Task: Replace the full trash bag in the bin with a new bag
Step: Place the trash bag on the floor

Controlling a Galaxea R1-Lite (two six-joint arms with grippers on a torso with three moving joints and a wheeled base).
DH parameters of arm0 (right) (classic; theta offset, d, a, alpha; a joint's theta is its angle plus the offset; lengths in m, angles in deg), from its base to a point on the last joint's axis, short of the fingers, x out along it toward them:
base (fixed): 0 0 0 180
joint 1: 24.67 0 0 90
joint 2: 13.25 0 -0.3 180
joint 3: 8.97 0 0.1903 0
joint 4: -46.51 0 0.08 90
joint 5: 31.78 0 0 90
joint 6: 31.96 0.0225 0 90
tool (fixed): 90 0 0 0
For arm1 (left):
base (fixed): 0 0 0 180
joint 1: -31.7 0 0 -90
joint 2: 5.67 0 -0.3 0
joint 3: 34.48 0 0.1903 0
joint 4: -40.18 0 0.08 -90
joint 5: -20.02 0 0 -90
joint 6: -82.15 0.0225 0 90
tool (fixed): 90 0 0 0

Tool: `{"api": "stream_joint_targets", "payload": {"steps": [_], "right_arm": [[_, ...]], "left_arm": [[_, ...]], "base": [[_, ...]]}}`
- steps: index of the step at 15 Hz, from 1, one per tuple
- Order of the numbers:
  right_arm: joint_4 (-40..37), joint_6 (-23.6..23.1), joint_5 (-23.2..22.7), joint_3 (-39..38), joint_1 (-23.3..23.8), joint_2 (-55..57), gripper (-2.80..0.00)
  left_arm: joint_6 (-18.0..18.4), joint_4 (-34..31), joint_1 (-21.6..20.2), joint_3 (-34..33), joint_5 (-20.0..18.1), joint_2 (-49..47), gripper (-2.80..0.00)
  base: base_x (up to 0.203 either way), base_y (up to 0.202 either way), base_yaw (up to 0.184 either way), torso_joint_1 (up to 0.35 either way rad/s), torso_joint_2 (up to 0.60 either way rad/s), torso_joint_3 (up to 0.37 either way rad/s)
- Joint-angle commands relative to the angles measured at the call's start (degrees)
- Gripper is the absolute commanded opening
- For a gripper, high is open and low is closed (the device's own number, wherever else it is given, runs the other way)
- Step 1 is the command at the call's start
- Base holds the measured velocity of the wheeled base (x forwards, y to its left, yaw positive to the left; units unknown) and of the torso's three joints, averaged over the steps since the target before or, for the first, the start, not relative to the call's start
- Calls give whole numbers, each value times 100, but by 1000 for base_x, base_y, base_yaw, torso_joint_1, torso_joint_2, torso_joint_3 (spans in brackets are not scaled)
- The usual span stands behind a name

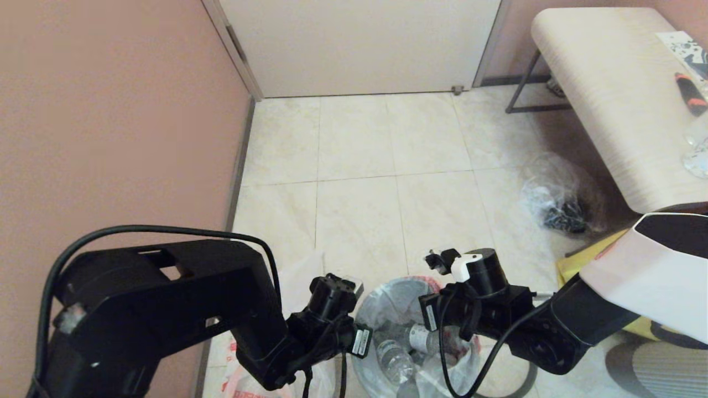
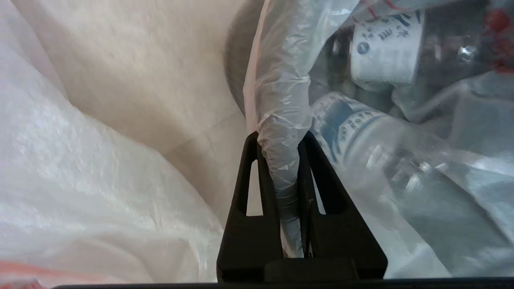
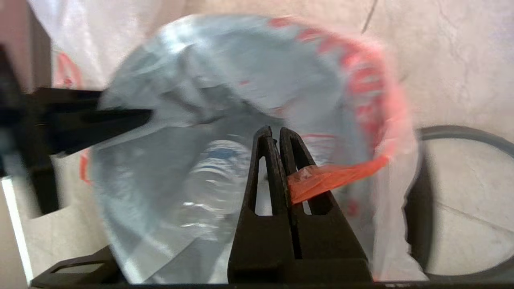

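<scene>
The bottom edge of the head view cut off the lower part of the bin, and both arms hid much of its rim, so the bin itself could hardly be told from the plastic lining it. The full trash bag sat inside, its mouth spread open, clear bottles showing through. The left gripper was at the bag's left edge, closed tight on a twisted rope of its white plastic. The right gripper was at the opposite edge, pressed together over an orange-red handle strip; motion blur smeared the bag there. A dark grey rim hoop lay on the floor just beside the bag, partly out of frame. The new bag lay limp on the floor left of the bin, mostly hidden behind the left arm. Farther off, a clear bag with dark contents rested near the worktop.
</scene>
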Motion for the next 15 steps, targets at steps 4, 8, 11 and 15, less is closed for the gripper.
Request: {"api": "stream_joint_targets", "payload": {"steps": [4, 8, 11, 15], "right_arm": [[37, 131, -4, 6, -228, -217, -280], [19, 140, -7, 6, -270, -372, -280], [32, 134, -9, 18, -174, -225, -280], [52, 99, -55, 336, 210, 363, -280]], "left_arm": [[9, 185, 73, 4, 112, -100, -280], [-15, 197, 126, 51, 365, -3, -280], [-22, 188, 81, -167, 373, 388, -280], [77, 185, 32, -301, 401, 449, -280]], "base": [[0, 0, 0, 0, 0, 0], [0, 0, 0, 0, 0, 0], [0, 0, 0, 0, 0, 0], [0, 0, 0, 0, 0, 0]]}}
